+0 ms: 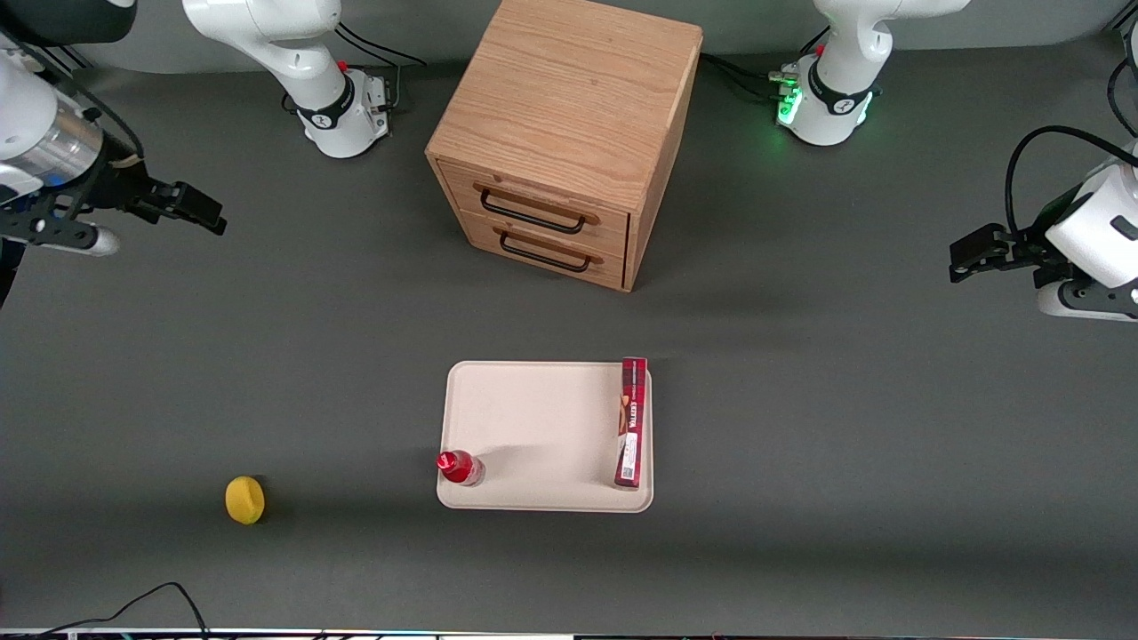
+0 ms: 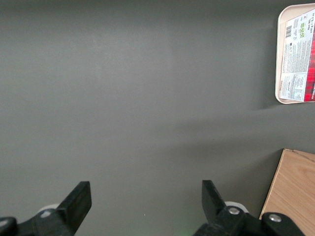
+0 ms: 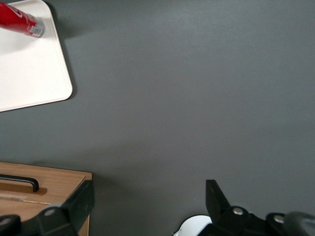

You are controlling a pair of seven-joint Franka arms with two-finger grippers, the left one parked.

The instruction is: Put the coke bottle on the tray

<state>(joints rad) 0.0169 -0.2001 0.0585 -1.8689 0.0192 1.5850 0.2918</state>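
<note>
The coke bottle [image 1: 460, 468], small with a red cap and red label, stands upright on the cream-beige tray [image 1: 533, 436], in the tray corner nearest the front camera toward the working arm's end. It also shows in the right wrist view [image 3: 22, 22] on the tray [image 3: 29, 73]. My right gripper [image 1: 200, 209] hangs above the bare table at the working arm's end, far from the tray and farther from the front camera than it. In the right wrist view the gripper [image 3: 149, 194] is open and empty, its fingers wide apart.
A long red box [image 1: 631, 422] lies along the tray edge toward the parked arm's end. A wooden two-drawer cabinet [image 1: 560, 133] stands farther from the camera than the tray. A yellow lemon [image 1: 244, 500] lies on the table toward the working arm's end.
</note>
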